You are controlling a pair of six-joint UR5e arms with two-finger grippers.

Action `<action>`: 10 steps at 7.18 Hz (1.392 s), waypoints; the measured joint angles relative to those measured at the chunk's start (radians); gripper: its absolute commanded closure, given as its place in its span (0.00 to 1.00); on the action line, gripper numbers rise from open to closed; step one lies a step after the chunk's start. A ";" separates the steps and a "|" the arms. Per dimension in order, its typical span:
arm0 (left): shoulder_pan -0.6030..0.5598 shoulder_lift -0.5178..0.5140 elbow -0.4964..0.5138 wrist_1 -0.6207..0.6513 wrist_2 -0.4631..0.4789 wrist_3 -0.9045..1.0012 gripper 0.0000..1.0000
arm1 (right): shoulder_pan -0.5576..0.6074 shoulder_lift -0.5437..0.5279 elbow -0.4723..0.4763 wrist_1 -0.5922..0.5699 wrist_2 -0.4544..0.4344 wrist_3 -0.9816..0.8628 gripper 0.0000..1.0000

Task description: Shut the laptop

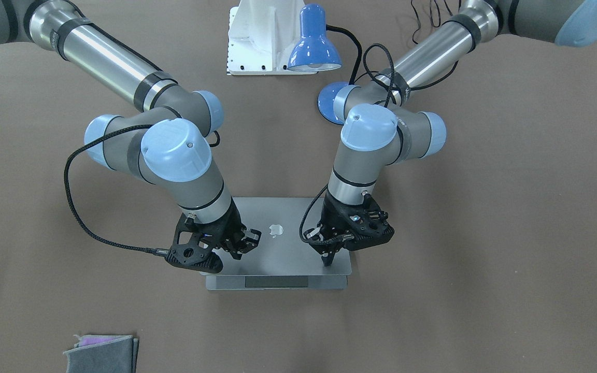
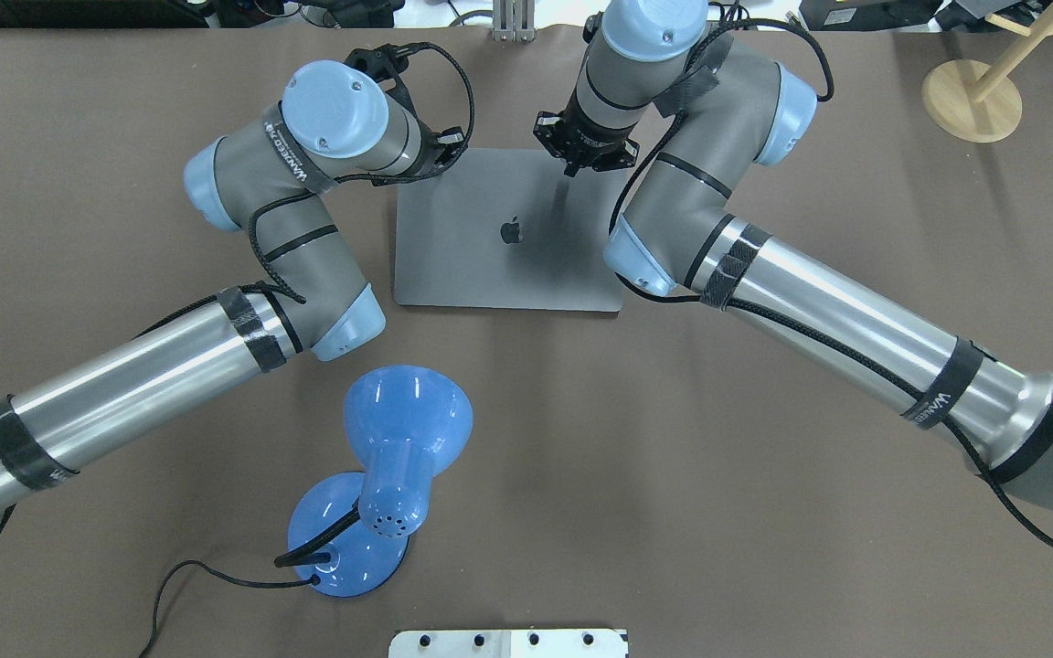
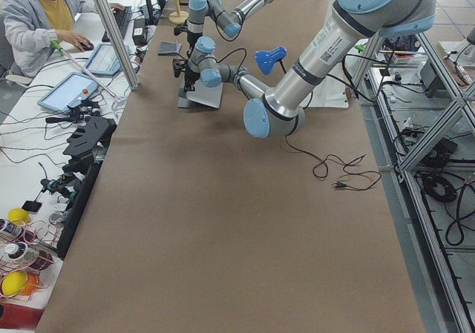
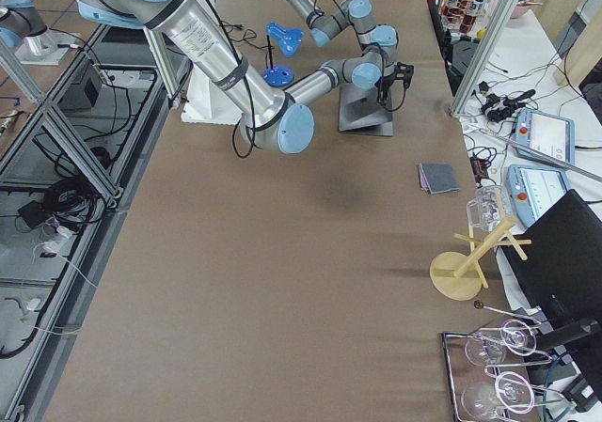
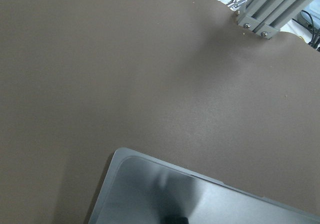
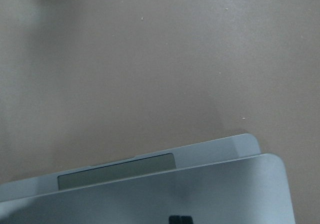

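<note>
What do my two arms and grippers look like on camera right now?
The left arm and right arm match: silver tubes, grey joints, light-blue round caps, black straps with white lettering. Braided black cables feed the black open-frame left gripper and right gripper.

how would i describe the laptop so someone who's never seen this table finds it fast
On the brown table, look where the left arm's fingers and the right arm's fingers point down. Under them lies the laptop, its lid almost shut. It is the only flat grey metal slab, with an apple logo on top, unlike the blue lamp.
</note>
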 measured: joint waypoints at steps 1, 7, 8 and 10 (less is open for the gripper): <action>0.000 -0.015 0.037 -0.009 0.001 0.012 1.00 | -0.001 0.004 -0.043 0.026 0.012 0.001 1.00; -0.139 0.179 -0.387 0.229 -0.292 0.123 1.00 | 0.201 -0.217 0.313 -0.085 0.287 -0.031 1.00; -0.192 0.325 -0.582 0.323 -0.364 0.231 1.00 | 0.292 -0.345 0.468 -0.170 0.342 -0.153 1.00; -0.368 0.660 -0.858 0.423 -0.518 0.540 1.00 | 0.475 -0.635 0.682 -0.345 0.386 -0.620 1.00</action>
